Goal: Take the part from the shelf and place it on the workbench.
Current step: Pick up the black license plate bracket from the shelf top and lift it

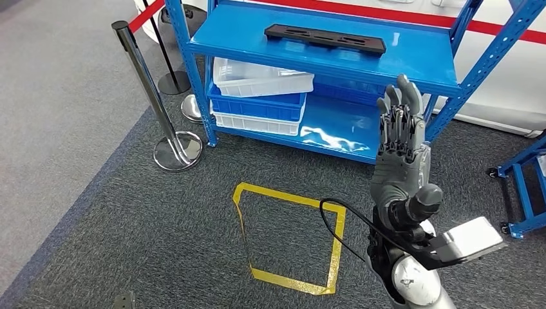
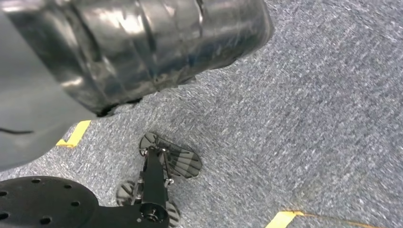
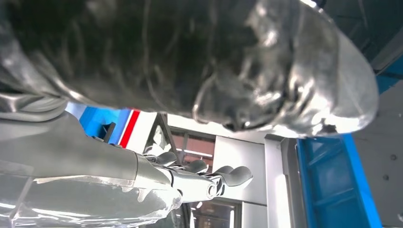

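The part (image 1: 325, 37), a long flat black plate with slots, lies on the top level of the blue shelf (image 1: 412, 61). My right hand (image 1: 400, 138) is raised in front of the shelf, below and to the right of the part and apart from it. Its fingers (image 3: 214, 178) are stretched out and spread, holding nothing. The glossy grey cover of my left hand (image 2: 142, 47) hangs over grey carpet; its fingers are hidden.
A white bin (image 1: 261, 77) is stacked on a blue bin (image 1: 257, 106) on the lower shelf level. A chrome stanchion (image 1: 151, 96) with a red belt stands to the shelf's left. Yellow tape (image 1: 290, 238) marks a square on the carpet. A blue wheeled frame (image 1: 525, 187) stands at right.
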Motion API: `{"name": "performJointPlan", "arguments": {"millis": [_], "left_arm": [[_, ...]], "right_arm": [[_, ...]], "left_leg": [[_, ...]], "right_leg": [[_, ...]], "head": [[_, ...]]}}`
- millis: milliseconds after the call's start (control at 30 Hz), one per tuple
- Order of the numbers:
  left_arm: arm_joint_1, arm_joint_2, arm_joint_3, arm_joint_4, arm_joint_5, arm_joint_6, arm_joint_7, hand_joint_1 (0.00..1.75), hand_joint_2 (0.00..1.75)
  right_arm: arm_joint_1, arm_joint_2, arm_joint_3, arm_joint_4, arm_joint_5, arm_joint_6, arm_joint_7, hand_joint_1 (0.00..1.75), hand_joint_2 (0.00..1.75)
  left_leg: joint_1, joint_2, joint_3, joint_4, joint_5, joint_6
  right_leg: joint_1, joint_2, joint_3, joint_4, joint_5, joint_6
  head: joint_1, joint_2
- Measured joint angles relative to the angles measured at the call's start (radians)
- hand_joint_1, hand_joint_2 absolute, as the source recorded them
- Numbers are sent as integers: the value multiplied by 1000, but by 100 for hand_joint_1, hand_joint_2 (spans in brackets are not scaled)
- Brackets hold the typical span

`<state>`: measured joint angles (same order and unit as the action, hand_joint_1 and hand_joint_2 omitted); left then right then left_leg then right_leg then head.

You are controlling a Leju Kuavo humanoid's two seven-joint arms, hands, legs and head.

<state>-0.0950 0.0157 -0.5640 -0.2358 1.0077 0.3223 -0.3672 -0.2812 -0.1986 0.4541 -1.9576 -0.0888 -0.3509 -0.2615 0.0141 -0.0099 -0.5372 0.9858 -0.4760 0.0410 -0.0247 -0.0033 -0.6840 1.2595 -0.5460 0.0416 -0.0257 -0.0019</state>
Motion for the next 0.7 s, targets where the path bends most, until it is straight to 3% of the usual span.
{"name": "performJointPlan", "arguments": {"millis": [67, 100, 167, 200, 300, 333, 400, 467, 500, 600, 633, 700], "left_arm": [[0, -2, -1, 0, 1, 1, 1, 0, 0], [0, -2, -1, 0, 1, 2, 3, 0, 0], [-2, -3, -3, 1, 0, 4, 8, 0, 0], [-3, -4, -6, 1, 0, 5, 11, 0, 0], [-2, -11, -11, 1, 1, 8, 15, 0, 0], [-3, -13, -11, 1, 1, 9, 15, 0, 0], [-5, -15, -12, 1, 3, 10, 15, 0, 0], [-3, -16, -13, 1, 5, 11, 15, 0, 0], [-2, -16, -13, 1, 6, 12, 15, 0, 0], [-3, -18, -13, 1, 8, 13, 16, 0, 0], [-3, -18, -14, 1, 8, 13, 17, 0, 0], [-5, -19, -15, 2, 9, 14, 19, 0, 0]], "right_arm": [[-1, -1, 1, 2, -17, 11, -1, 0, 0], [-4, -1, 2, 3, -28, 19, -1, 0, 0], [-10, -1, 4, 7, -54, 32, 1, 0, 0], [-13, -1, 5, 9, -65, 38, 2, 0, 0], [-21, -1, 7, 12, -81, 46, 7, 0, 0], [-24, -1, 7, 12, -82, 47, 7, 0, 0], [-28, -1, 8, 15, -86, 48, 8, 0, 0], [-28, -1, 10, 20, -91, 48, 8, 0, 0], [-28, -1, 11, 23, -93, 49, 9, 0, 0], [-29, -1, 12, 28, -94, 52, 9, 0, 0], [-29, -1, 13, 29, -94, 54, 10, 0, 0], [-30, -1, 14, 33, -95, 56, 12, 0, 0]], "left_leg": [[13, -9, 3, 14, -16, -19], [16, -12, 0, 26, -26, -30], [16, -17, -9, 39, -35, -47], [15, -18, -11, 43, -37, -53], [18, -11, -22, 68, -53, -63], [18, -6, -41, 106, -70, -64], [16, 2, -117, 235, -115, -65], [13, 3, -185, 325, -123, -60], [10, 3, -195, 322, -99, -53], [-8, 4, -147, 167, 16, -17], [-15, 5, -127, 122, 36, -5], [-24, 7, -109, 84, 35, 8]], "right_leg": [[-12, 2, 38, -107, 76, 17], [-14, 7, 60, -158, 93, 19], [-11, 14, 73, -190, 85, 6], [-9, 15, 73, -192, 80, -7], [-9, 13, 76, -190, 74, -32], [-8, 11, 80, -191, 71, -38], [-3, 8, 87, -191, 65, -47], [6, 6, 94, -191, 58, -54], [10, 7, 100, -191, 54, -57], [21, 7, 123, -194, 39, -59], [22, 7, 128, -196, 35, -57], [19, 6, 129, -203, 34, -50]], "head": [[1, 0], [4, 0], [7, 0], [8, 0], [4, 0], [3, 0], [1, 0], [1, 0], [0, 0], [2, 0], [4, 0], [5, 0]]}}
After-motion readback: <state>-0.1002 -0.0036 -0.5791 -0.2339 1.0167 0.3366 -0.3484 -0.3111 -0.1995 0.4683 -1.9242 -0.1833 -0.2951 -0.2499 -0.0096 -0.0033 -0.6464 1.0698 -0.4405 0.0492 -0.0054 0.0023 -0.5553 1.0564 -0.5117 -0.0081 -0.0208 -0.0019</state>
